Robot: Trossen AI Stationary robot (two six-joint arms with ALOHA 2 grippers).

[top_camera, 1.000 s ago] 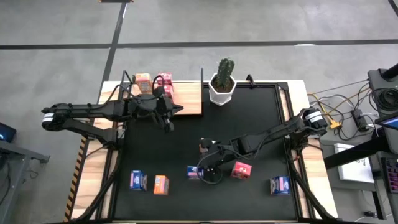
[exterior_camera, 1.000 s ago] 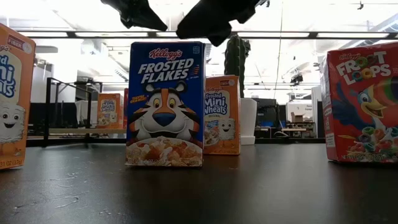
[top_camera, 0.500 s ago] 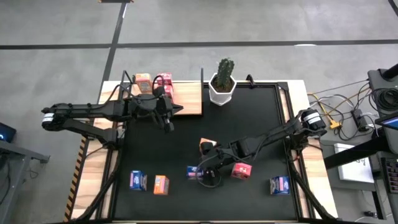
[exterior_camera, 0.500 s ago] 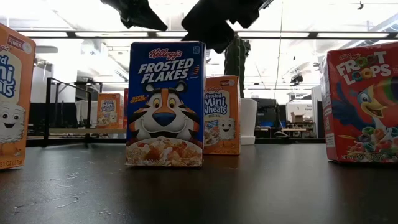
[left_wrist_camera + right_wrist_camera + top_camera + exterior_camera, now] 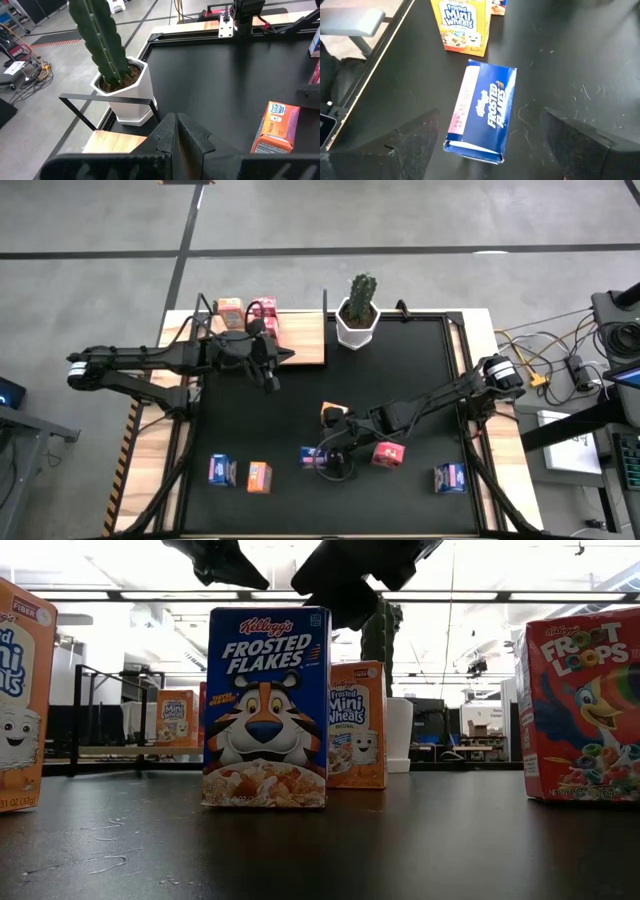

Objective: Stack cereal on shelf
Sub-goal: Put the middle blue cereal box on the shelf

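Since a second ago my right pincer [image 5: 335, 463] has crept nearer, now hanging spread wide above the blue cereal box [image 5: 481, 111] standing mid-bench; next I must descend and close. My left pincer [image 5: 271, 383], shut empty, waits by the shelf [image 5: 305, 340].

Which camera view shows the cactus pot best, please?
The left wrist view: the cactus pot stands at its upper left, near and mostly unblocked. The high view shows it small beside the shelf; the low view partly hides it behind a box; the right wrist view misses it.

cereal [image 5: 481, 114]: glossy printed cardboard | shelf [image 5: 303, 340]: light wood, black metal posts | mat [image 5: 400, 840]: matt black, scuffed
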